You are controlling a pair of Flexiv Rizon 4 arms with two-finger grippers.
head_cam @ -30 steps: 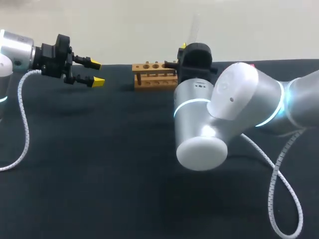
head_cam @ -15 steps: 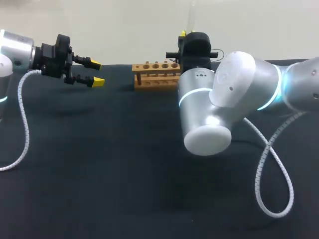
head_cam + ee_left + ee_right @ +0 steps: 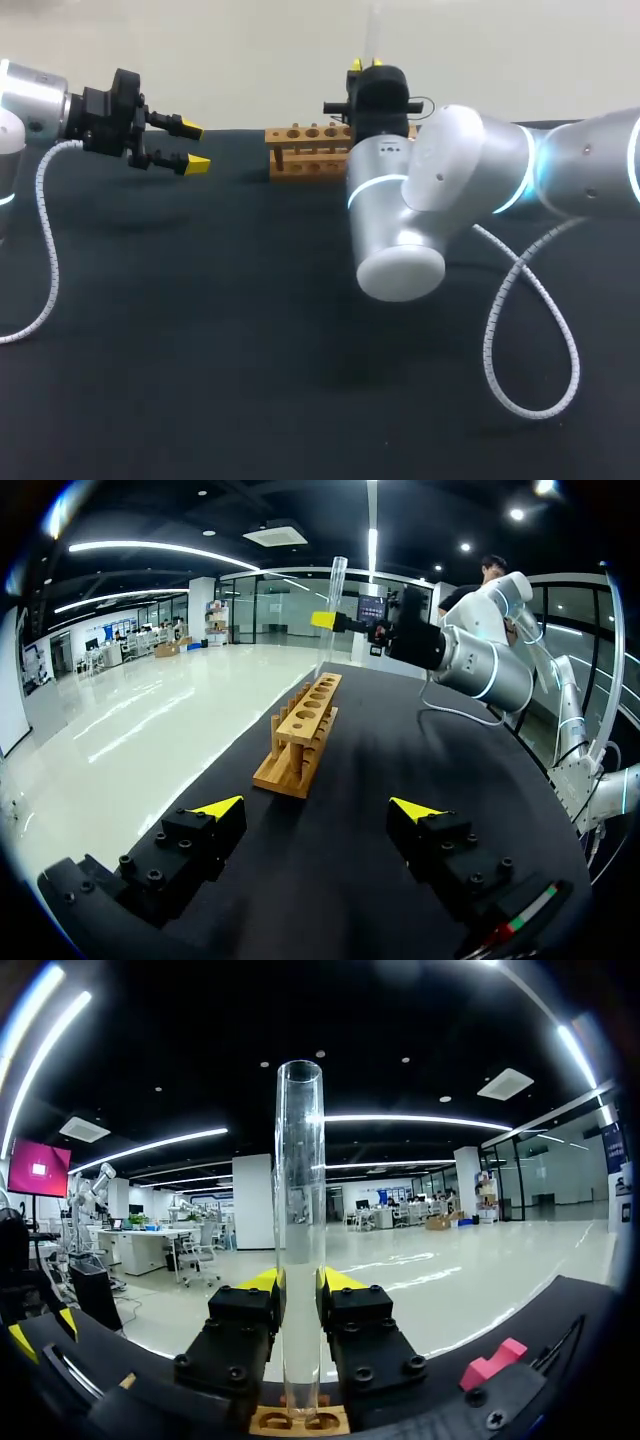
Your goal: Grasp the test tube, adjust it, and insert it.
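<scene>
Head view first: the left gripper [image 3: 193, 146] hangs over the left side of the black table [image 3: 200, 330], yellow tips spread wide with nothing between them. The wooden test tube rack [image 3: 305, 149] stands at the far edge, row of holes facing up. The right arm [image 3: 450, 190] sweeps in from the right, and its right gripper [image 3: 358, 68] is high over the rack's right end. The clear test tube [image 3: 374, 28] pokes straight up out of it, faint against the pale wall. The arm's white cable [image 3: 525, 330] loops across the cloth.

Over to the left wrist view: its own fingers are parted and empty, and the rack [image 3: 305, 730] lies ahead on the table, lengthwise away from them. Beyond it, the right gripper [image 3: 325, 621] pinches the tube [image 3: 335, 610], long axis close to vertical, open mouth on top, lower end over the rack's far end.

Now the right wrist view: the right gripper [image 3: 300, 1285] is clamped on the tube [image 3: 300, 1210] from both sides, low on its length. The tube stands dead upright, rim up. Its bottom end shows between two holes of the rack [image 3: 298, 1421], not lined up with either.
</scene>
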